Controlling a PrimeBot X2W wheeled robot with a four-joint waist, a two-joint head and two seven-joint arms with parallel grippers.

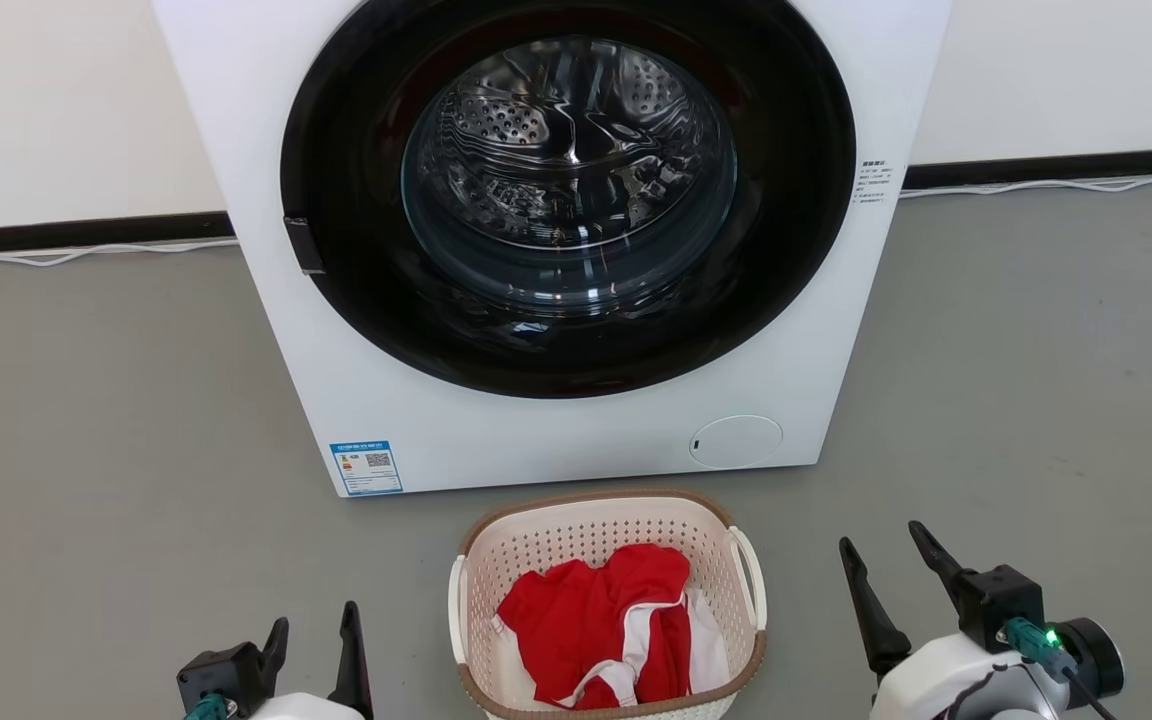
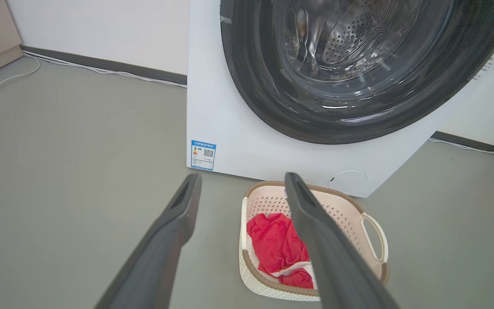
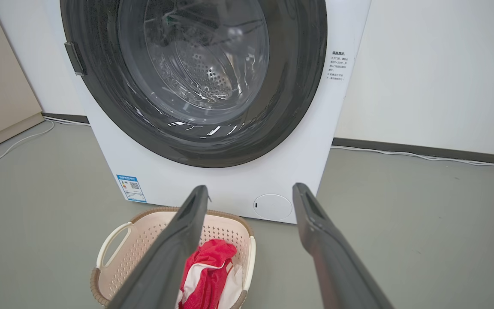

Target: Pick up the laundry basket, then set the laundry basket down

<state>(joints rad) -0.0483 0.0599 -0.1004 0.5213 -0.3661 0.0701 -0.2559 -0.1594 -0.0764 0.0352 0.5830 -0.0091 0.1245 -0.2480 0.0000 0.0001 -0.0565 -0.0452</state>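
The laundry basket (image 1: 536,550), cream-white and perforated with a brown rim and white loop handles, stands on the grey floor just in front of the washer. Red and white clothing (image 1: 601,610) lies inside it. My left gripper (image 1: 315,615) is open at the basket's left, well apart from it. At the basket's right my right gripper (image 1: 880,534) is also open, a short way off the right handle. The left wrist view shows the basket (image 2: 268,201) beyond the open left gripper (image 2: 242,176). In the right wrist view the basket (image 3: 144,240) sits low and left of the open right gripper (image 3: 250,186).
A white front-loading washer (image 1: 336,380) with a round dark glass door (image 1: 566,190) rises right behind the basket. White cables (image 1: 76,255) run along the dark skirting at the wall. Grey floor (image 1: 86,450) stretches to both sides of the washer.
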